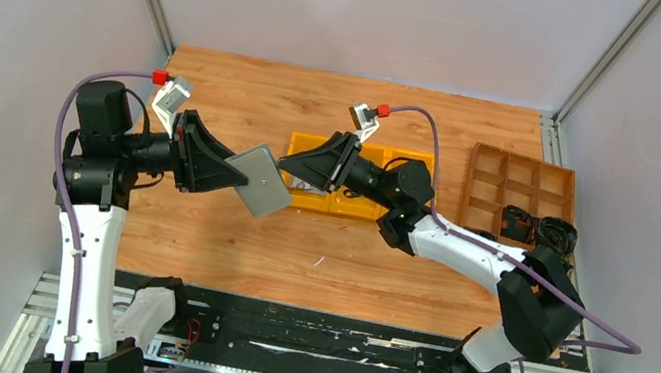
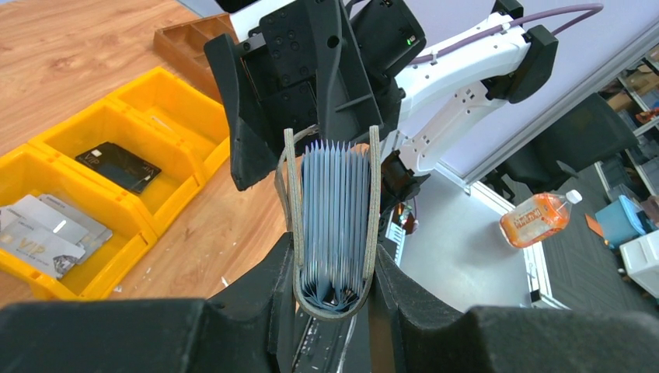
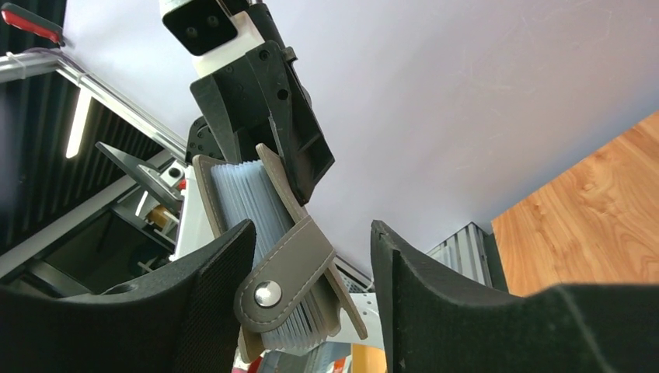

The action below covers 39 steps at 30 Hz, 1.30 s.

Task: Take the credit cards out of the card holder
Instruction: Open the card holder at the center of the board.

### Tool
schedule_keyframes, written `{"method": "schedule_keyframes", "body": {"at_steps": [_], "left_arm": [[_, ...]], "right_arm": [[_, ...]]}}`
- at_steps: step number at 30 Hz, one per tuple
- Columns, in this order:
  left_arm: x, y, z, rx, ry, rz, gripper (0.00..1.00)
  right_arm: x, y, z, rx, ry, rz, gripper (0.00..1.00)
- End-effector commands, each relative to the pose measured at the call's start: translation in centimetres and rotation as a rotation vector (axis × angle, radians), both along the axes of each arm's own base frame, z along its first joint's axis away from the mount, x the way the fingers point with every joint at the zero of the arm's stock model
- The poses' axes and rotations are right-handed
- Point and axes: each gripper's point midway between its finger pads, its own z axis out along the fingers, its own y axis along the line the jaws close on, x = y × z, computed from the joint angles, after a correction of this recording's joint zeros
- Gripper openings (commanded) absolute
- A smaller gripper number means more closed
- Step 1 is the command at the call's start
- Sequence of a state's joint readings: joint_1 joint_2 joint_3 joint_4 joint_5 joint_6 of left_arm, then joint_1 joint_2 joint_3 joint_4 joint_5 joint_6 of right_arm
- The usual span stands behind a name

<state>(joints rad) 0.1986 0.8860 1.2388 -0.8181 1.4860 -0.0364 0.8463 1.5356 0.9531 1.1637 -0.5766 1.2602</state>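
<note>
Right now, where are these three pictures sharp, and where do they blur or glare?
Top view: evenly lit, sharp. Left wrist view: the grey folding card holder crisp, the left gripper's black fingers blurred, silvery cards in the yellow bin glinting. Right wrist view: the holder's strap crisp, its metal snap glinting.

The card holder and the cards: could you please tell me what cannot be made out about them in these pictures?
- Left wrist view: the card holder shows only sleeve edges end-on, so whether cards are inside cannot be told.
- Top view: the right gripper covers most of the yellow bin tray, hiding its contents.
- Left wrist view: the silver cards in the tray are cut by the left edge; their fine print is too small.
</note>
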Motion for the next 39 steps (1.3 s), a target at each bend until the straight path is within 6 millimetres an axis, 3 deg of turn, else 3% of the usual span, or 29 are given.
{"method": "schedule_keyframes", "body": {"at_steps": [1,5,12,13,15,16,17,20,31,39], "left_arm": [[-1.9,-0.5,1.4,-0.039,0.005,-0.081,0.00],[-2.1,-0.6,1.4,-0.039,0.006,-0.080,0.00],[-2.1,-0.6,1.1,-0.038,0.004,-0.079,0.03],[-2.0,-0.5,0.8,-0.036,0.007,-0.075,0.14],[-1.5,-0.4,0.0,-0.031,0.023,-0.059,0.51],[-1.2,-0.4,-0.4,-0.026,0.031,-0.047,0.62],[-0.8,-0.3,-0.9,-0.019,0.036,-0.032,0.69],[-0.1,-0.1,-2.1,-0.007,0.063,-0.005,0.76],[0.2,0.4,-6.1,0.088,-0.049,0.070,0.69],[-1.0,0.2,-5.7,0.133,-0.208,0.075,0.67]], "right_arm": [[-0.7,0.1,0.6,0.013,-0.064,-0.028,0.57],[-0.1,0.8,1.3,0.028,-0.058,-0.038,0.44],[-0.6,1.0,2.7,0.051,-0.073,-0.012,0.04],[-0.7,0.9,2.6,0.046,-0.072,-0.009,0.00],[-1.1,0.8,2.5,0.027,-0.084,0.004,0.00],[-1.1,0.9,2.3,-0.001,-0.082,0.006,0.00],[-1.2,0.9,2.2,-0.027,-0.094,0.005,0.00],[-1.3,0.8,1.5,-0.140,-0.137,-0.024,0.00],[-3.2,0.0,1.5,-0.400,-0.361,-0.027,0.00],[-4.8,1.3,1.8,-0.439,-0.421,0.062,0.00]]}}
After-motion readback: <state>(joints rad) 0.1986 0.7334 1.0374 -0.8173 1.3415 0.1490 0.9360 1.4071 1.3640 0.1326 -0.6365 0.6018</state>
